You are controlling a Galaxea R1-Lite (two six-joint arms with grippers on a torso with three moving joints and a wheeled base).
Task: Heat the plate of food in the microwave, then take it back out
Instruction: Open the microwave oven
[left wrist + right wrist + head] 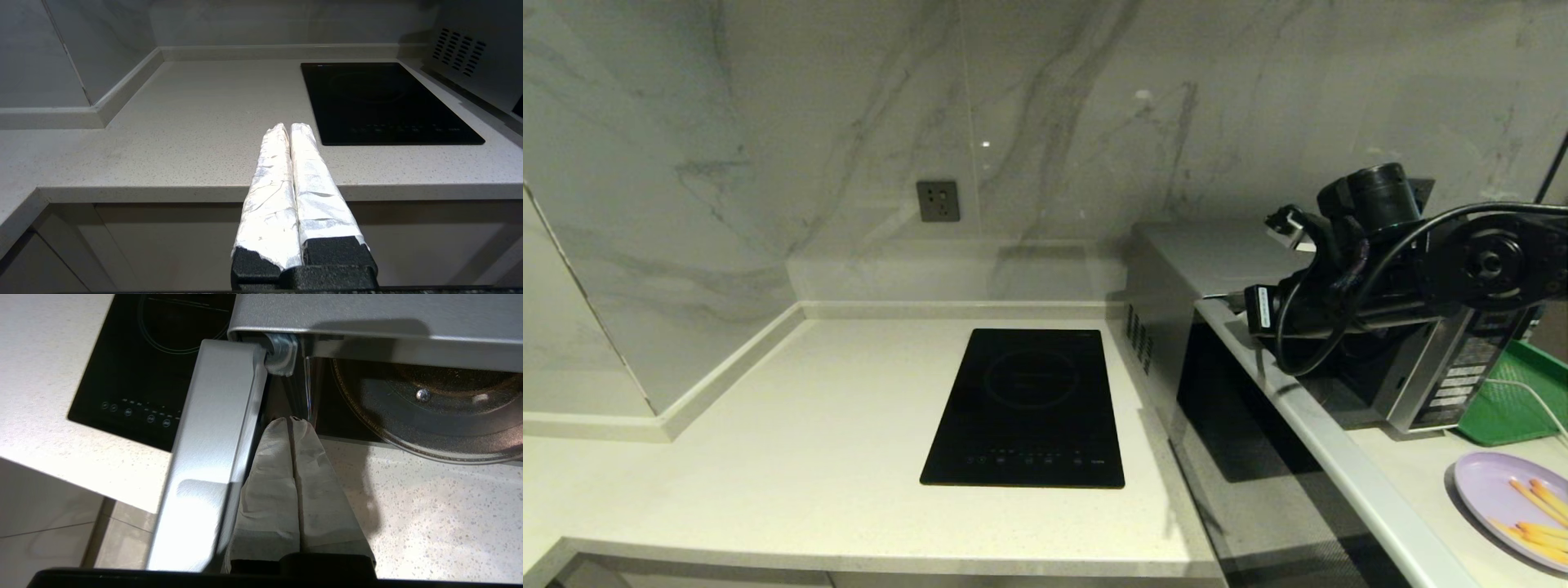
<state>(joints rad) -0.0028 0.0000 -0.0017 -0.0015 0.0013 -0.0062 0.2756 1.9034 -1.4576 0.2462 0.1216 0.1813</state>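
Two grippers show, each with its wrapped fingers pressed flat together and nothing between them. The left gripper (291, 128) hangs parked in front of the countertop (184, 134) edge, seen only in its own wrist view, with the black induction hob (384, 102) off at about two o'clock from its tips. The right gripper (292, 421) sits just inside the swung-open microwave door (212, 449), its tips near the door's hinge (281, 355) and aimed into the oven cavity.

From the head camera, the microwave (1168, 278) stands on the counter at three o'clock of the hob, its long axis running along the marble wall. Its door (1307, 425) is wide open, the long edge pointing toward about five o'clock. The right arm (1405, 269) crosses in from the right over the open front and hides the gripper itself in this view.

Only the right wrist view looks into the cavity, showing the round glass turntable (433, 416) with nothing on it. Only the head view shows the plate of food (1503, 498): it lies on the counter at the lower right edge, at about five o'clock from the microwave's button panel (1462, 380), partly cut off. Its yellow-orange sticks (1539, 514) lie roughly parallel, long axes running from ten to four o'clock. A green tray (1515, 400) sits just behind the plate.
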